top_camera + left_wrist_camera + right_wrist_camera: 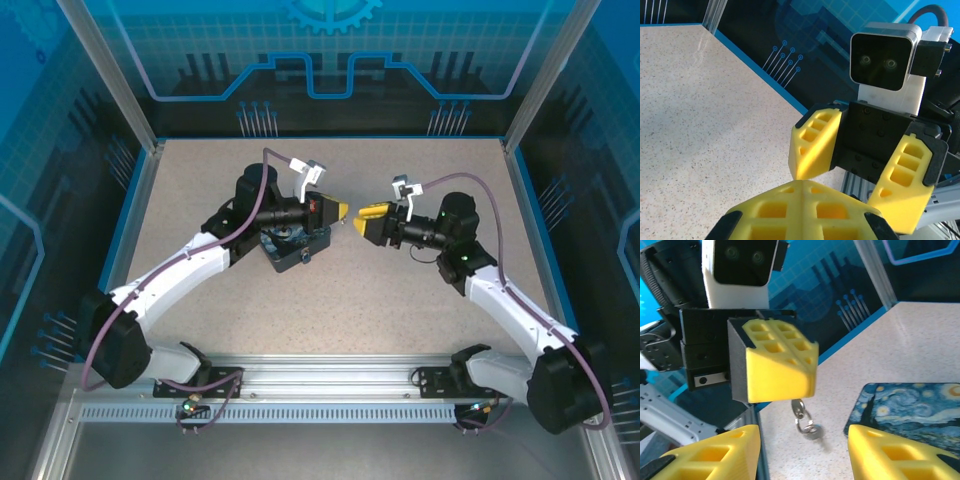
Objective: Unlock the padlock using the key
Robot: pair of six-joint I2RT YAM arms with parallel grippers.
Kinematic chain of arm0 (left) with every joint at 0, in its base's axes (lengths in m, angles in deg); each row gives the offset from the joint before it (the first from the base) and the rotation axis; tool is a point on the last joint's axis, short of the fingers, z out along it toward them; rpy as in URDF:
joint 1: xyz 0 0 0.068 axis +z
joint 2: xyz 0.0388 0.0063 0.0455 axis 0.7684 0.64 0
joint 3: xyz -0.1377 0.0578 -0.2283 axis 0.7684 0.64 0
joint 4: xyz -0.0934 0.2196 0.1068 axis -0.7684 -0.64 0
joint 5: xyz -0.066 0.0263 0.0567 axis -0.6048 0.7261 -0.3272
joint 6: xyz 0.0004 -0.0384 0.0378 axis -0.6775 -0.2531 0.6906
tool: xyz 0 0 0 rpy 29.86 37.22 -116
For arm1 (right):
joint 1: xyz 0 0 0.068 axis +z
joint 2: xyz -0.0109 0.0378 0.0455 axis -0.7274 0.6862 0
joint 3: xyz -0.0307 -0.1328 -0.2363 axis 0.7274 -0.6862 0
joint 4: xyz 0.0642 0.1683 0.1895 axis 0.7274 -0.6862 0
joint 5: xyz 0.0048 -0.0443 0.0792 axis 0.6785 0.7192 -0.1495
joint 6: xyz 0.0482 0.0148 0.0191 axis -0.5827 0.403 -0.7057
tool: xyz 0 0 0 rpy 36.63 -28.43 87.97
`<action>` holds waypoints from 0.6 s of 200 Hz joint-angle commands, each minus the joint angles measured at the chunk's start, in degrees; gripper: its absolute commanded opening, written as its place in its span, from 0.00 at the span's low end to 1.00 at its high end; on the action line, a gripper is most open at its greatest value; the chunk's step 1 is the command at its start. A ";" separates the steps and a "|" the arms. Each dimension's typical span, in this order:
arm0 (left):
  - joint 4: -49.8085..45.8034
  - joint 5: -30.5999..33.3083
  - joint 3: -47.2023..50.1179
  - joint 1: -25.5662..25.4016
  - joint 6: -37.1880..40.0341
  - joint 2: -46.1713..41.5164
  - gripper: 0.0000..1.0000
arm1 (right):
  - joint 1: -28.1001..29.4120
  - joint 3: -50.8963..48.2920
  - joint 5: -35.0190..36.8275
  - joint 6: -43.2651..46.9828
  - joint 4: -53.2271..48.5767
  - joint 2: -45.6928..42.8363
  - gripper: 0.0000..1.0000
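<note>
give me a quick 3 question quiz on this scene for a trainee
1. True or false: the right gripper is shut on something.
2. What hangs under the left gripper? A) key ring B) cable C) nothing
3. Name the painted thing lying on the table.
Key: 1 false, its jaws stand apart and empty; 2 A; 3 the starry-night box.

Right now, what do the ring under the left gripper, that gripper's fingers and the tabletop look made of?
Ring: silvery metal, polished, judging by the bright glints; it hangs from the closed fingers.
Left gripper: matte yellow plastic fingers, possibly printed, with open grid cells on a black base.
Tabletop: speckled beige, stone-look, faint sheen; could be laminate.
</note>
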 commanded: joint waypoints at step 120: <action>3.48 -2.72 -1.03 -0.18 -1.46 -0.80 0.00 | 4.29 3.77 -0.76 -0.60 3.37 3.58 0.35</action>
